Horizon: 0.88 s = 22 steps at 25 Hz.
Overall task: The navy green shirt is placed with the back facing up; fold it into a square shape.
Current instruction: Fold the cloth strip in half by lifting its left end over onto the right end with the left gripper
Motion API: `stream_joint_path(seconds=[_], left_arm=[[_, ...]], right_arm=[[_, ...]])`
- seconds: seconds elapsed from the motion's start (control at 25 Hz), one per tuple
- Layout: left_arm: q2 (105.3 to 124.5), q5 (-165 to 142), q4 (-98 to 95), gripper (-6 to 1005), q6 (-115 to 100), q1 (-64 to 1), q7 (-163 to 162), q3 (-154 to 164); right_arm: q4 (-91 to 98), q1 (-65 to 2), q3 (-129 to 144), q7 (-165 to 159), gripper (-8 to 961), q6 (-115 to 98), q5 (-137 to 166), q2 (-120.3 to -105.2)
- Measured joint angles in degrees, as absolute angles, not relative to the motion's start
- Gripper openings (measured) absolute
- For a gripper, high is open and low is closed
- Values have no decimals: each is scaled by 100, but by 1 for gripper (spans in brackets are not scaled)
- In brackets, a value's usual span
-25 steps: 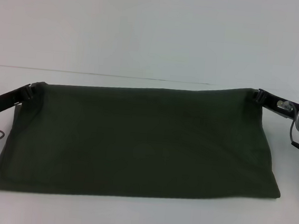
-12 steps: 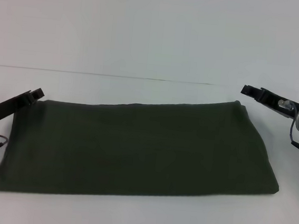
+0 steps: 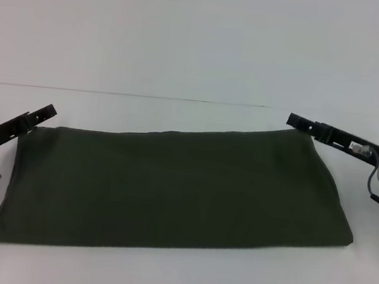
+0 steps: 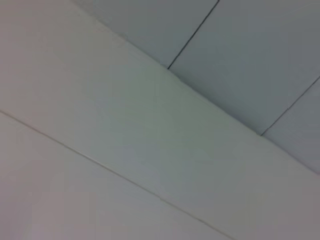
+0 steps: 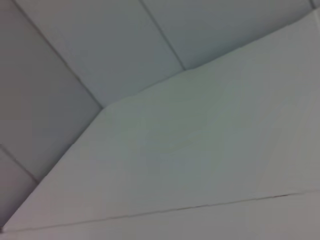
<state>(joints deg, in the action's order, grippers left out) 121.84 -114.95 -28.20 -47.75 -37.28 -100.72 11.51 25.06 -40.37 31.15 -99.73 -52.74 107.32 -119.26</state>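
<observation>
Already the navy green shirt (image 3: 172, 187) lies flat on the white worktop (image 3: 183, 67) as a wide folded band, not yet square. The left gripper (image 3: 44, 112) and right gripper (image 3: 298, 120) hover by its far corners, holding nothing; their fingers are spread. Crosswise folds seem left.

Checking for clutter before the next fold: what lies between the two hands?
In the head view, only the navy green shirt, lying flat between the left hand and the right hand; nothing else shows there.
</observation>
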Motion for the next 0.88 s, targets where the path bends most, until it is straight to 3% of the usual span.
stream_joint_path(seconds=[0.12,0.28,0.4,0.56,0.72,0.88], left_arm=[[12004,-11476,-2783,701,-5544,-3530,-10235,1167],[11705,-11510,-2781,870,-6529,-3172,-10778,1305],[11449,-11520,-2780,866,-6955,-2961,-11478,1636],[11143,-11555,-2796,863,-7283,-2689,-12328,2162],[11060,-11737,-2928,861,-7433,-2590,-12754,2264],[11035,-11982,-3033,859,-7408,-2652,-12887,2273]], right_arm=[[2513,-3966,3191,-9587,807,-5857,10795,-11862],[2630,-3873,3735,-9178,808,-6531,10979,-11773],[2819,-3757,4240,-8865,802,-6854,11077,-11785],[3020,-3641,4620,-8223,796,-7187,11083,-11915],[2907,-3771,4817,-7348,794,-7331,11021,-12022],[2593,-4160,5047,-7048,795,-7014,10889,-12034]])
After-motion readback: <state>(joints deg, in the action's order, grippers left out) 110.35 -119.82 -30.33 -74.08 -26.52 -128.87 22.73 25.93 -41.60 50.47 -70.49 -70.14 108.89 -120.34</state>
